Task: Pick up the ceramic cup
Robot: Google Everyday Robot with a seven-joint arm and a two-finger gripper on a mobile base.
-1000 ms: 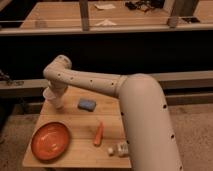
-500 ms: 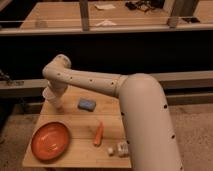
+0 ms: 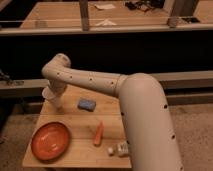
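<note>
**One cup, claw right on it — lift not confirmed**

One target here: the ceramic cup (image 3: 49,94), small and white, sits at left-centre of the frame, by the far-left corner of the wooden table (image 3: 75,135). My arm (image 3: 100,82) sweeps in from lower right, elbow bending at upper left, then drops down twd the cup. My gripper (image 3: 55,100) is at the end of that drop, right at the cup, pale on pale, mostly tucked under my own wrist. Can't tell whether it has the cup pinched or is only alongside it; contact looks likely but isn't clear.

Progress, as I judge it: reach is done, I'm at the right obj. Grasp is unconfirmed. Cup seems to be at table level or just barely off it, can't say which. So what's left is securing the hold (if not already) and a clean lift straight up.

Other stuff on the table, all apart from the cup: blue sponge (image 3: 86,104) near centre, orange plate (image 3: 50,141) at lower left, orange carrot-like item (image 3: 99,133) mid-bottom, small white bits (image 3: 118,149) at the bottom edge by my arm.
</note>
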